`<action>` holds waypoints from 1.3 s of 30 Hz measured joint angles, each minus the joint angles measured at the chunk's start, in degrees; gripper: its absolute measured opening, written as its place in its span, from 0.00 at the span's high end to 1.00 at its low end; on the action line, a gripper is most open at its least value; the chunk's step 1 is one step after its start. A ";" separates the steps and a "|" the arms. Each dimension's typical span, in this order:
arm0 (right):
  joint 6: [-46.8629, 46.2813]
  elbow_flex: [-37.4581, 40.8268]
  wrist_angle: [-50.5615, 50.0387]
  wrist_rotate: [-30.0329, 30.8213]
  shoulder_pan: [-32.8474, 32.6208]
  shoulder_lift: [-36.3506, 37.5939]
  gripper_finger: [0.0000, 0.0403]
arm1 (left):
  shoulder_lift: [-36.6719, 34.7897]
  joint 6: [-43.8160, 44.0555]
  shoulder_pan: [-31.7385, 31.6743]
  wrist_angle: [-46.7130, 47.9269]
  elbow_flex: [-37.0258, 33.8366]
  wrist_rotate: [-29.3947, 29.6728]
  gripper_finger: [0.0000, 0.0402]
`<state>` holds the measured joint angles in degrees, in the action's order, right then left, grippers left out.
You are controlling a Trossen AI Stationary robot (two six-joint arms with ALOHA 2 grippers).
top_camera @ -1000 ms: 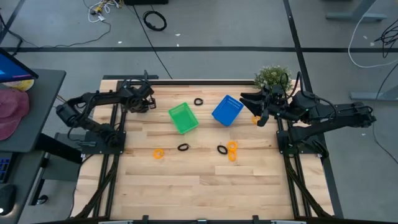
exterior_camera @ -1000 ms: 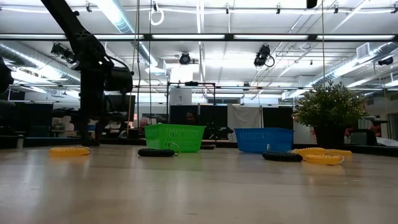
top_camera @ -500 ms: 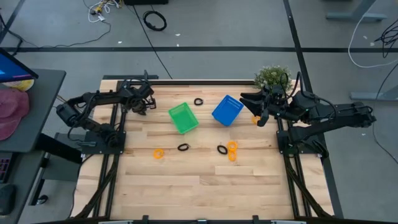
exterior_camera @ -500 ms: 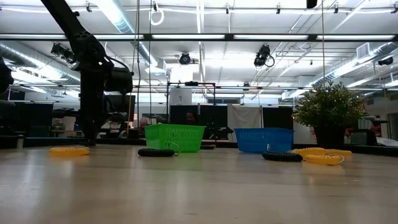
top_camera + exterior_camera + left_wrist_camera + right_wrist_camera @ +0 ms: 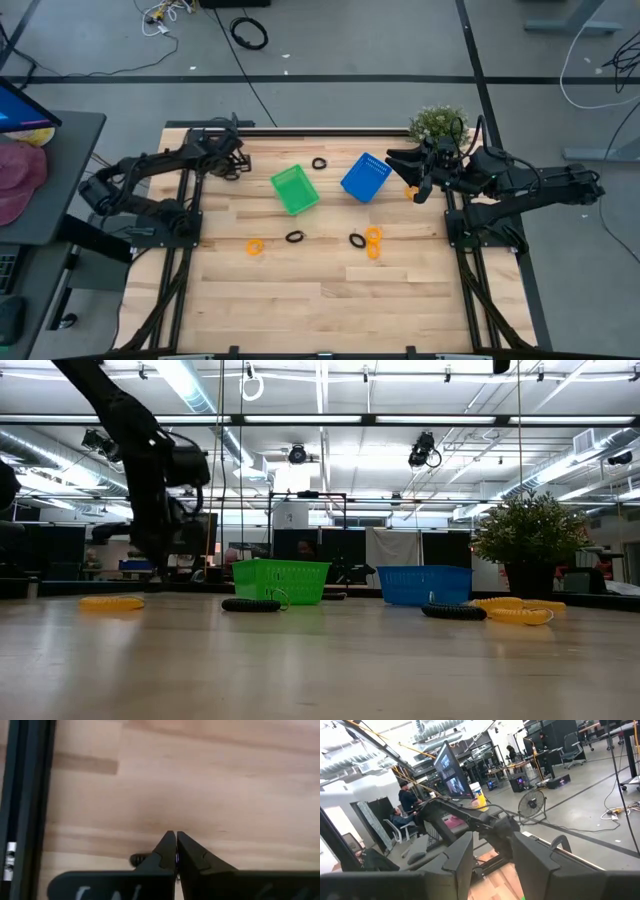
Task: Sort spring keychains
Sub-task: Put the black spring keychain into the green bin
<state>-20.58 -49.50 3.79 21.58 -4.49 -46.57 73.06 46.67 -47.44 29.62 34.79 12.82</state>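
Left tool (image 5: 236, 165), fingers pressed together with no gap and pointed down at the pale wooden plank surface (image 5: 320, 270) near its far left corner. In the left wrist view a small dark coiled piece (image 5: 140, 858) peeks out just beside the closed fingertips; whether it is gripped cannot be told. The nearest free spring keychains lie toward the middle of the surface from this tool: a small black coiled loop (image 5: 319, 163) beyond the green plastic mesh basket (image 5: 294, 189), which stands between tool and loop; a second black coiled loop (image 5: 294, 237) and a small orange coiled loop (image 5: 255, 246) lie nearer the front, clear of any obstacle. The left arm is judged the closer one for these three.

Right tool (image 5: 414, 172), fingers moderately apart and empty, held above the far right edge beside the potted green plant (image 5: 438, 123). The blue plastic mesh basket (image 5: 365, 177) stands upright just beside it; a black loop (image 5: 357, 240) and a stretched orange coil (image 5: 373, 242) lie frontward of it.
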 joint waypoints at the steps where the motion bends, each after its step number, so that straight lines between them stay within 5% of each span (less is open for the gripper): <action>1: -0.04 0.00 0.00 0.00 0.02 0.00 0.65 | -1.88 -0.02 0.03 0.02 0.00 -0.68 0.99; 9: -0.12 0.00 0.00 0.00 0.01 0.00 0.65 | -21.15 -6.58 1.32 -5.85 0.00 -5.45 1.00; 18: -0.02 0.00 0.00 0.00 0.00 0.00 0.65 | -39.62 -17.56 4.36 -36.78 0.04 -18.32 1.00; 23: 0.02 0.00 0.00 0.02 0.00 0.00 0.65 | -42.90 -15.90 5.33 -48.05 0.11 -24.48 1.00; 39: 0.03 0.00 0.02 0.02 0.02 0.00 0.65 | -40.73 -14.28 10.80 -48.62 0.07 -32.83 1.00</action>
<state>-20.55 -49.50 3.81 21.61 -4.48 -46.57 32.33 32.39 -36.64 -19.00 34.85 -20.01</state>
